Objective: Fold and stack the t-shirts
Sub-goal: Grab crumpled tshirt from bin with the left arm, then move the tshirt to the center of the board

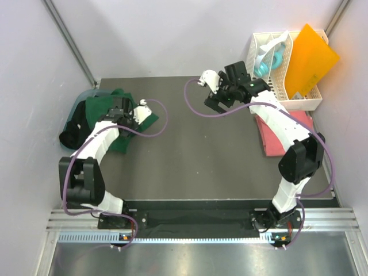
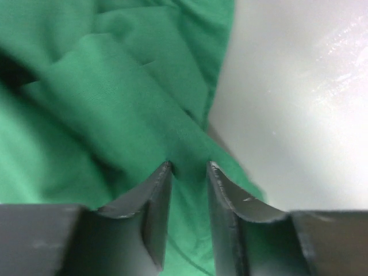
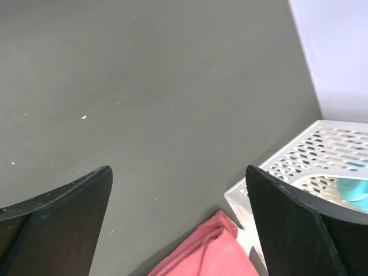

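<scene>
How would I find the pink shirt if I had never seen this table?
Look at the far right corner of the table, where a white slotted basket holds an orange sheet. Just in front of that basket lies the pink shirt, flat. It is the only pink cloth; the green shirt and the black shirt are heaped on the left side.

Dark green cloth t-shirt point(image 2: 115, 103) lies crumpled beneath the left end effector point(image 2: 188, 165). Coral pink cloth t-shirt point(image 3: 198, 256) lies flat to the right of the right end effector point(image 3: 178, 172).

White arms point(image 1: 103, 144), purple cables point(image 1: 186, 95), black pincers point(image 2: 190, 167) point(image 3: 178, 172)
</scene>
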`<state>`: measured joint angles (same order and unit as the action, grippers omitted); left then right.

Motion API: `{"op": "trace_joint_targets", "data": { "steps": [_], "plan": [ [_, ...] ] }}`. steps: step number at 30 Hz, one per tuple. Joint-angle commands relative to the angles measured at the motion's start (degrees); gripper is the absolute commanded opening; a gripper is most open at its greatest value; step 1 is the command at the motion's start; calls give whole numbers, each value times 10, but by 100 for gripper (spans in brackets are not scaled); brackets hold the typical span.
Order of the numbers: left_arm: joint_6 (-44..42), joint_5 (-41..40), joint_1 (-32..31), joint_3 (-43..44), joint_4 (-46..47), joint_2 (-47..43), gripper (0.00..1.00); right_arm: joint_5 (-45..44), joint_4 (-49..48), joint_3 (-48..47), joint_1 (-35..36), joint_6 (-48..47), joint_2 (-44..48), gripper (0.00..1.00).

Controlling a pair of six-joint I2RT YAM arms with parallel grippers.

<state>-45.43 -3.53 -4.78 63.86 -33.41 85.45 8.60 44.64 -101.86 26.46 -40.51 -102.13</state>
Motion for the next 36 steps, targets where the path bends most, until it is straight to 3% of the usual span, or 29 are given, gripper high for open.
{"op": "trace_joint_targets", "data": {
  "steps": [1, 3, 4, 5, 13, 20, 28, 36],
  "plan": [
    [12, 5, -1, 21, 0, 36, 33, -9, -32, 7, -2, 1, 46, 100],
    [13, 9, -2, 23, -6, 48, 31, -15, -34, 17, -4, 1, 52, 100],
    [14, 12, -2, 26, -7, 51, 4, -17, -35, 19, -4, 1, 53, 100],
    [15, 12, -2, 29, -6, 55, 0, -18, -38, 24, -4, 0, 56, 100],
    [53, 52, -25, 86, 43, -13, 0, -38, -42, 40, -5, -9, 65, 100],
    [80, 85, -107, 203, 39, -59, 0, -65, -61, 40, -5, -11, 59, 100],
    [135, 172, -246, 361, -25, -38, 0, -235, -212, 61, -38, 55, 63, 100],
    [206, 287, -311, 480, -19, 16, 0, -335, -276, 56, -70, 86, 61, 100]
  ]
}}
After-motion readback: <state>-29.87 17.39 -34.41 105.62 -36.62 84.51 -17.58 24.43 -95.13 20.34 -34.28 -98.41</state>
